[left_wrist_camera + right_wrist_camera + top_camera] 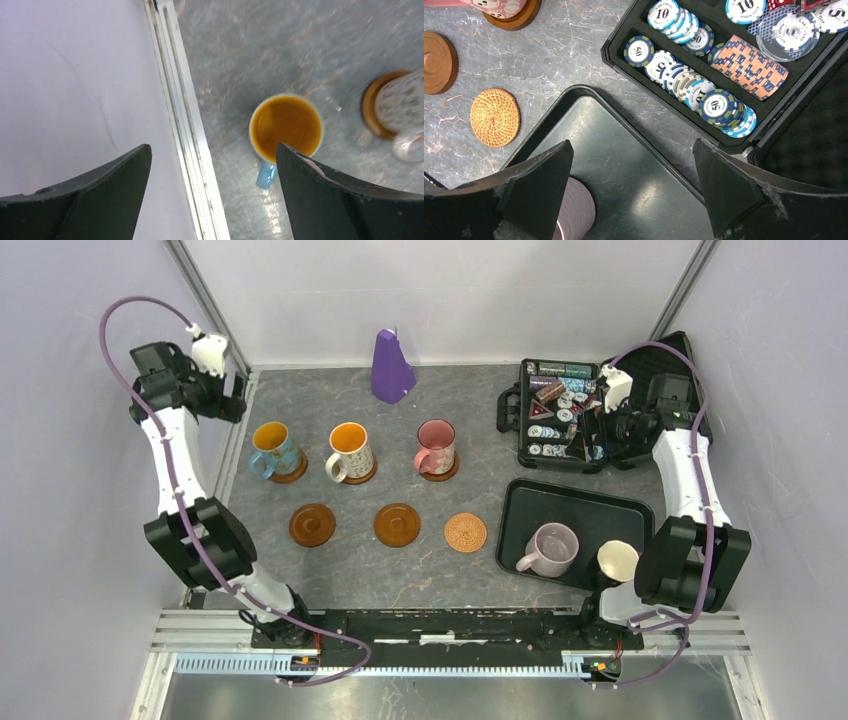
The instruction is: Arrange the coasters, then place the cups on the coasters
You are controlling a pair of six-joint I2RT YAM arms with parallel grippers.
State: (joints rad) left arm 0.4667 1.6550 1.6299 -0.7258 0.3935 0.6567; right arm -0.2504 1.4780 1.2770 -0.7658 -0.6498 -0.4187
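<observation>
Nearest, the lilac mug (551, 549) and dark mug (617, 560) sat in the tray (530, 502). Beyond lay three bare coasters (397, 524), then three mugs (349, 450), each on its own disc. The left gripper (212, 150) (above the blue mug (285, 125)) and right gripper (633, 145) both gaped empty. Next, I judged, the right had to grasp the lilac mug.

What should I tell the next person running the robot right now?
Left fingers: open, empty, up beside the blue cup.
Right fingers: open, empty, over the poker chip case.
Done: blue cup, white-and-orange cup and pink cup each stand on a coaster.
Left: two brown coasters and the woven coaster are bare. The lilac cup and cream-inside cup wait in the tray. No sixth cup in view.
</observation>
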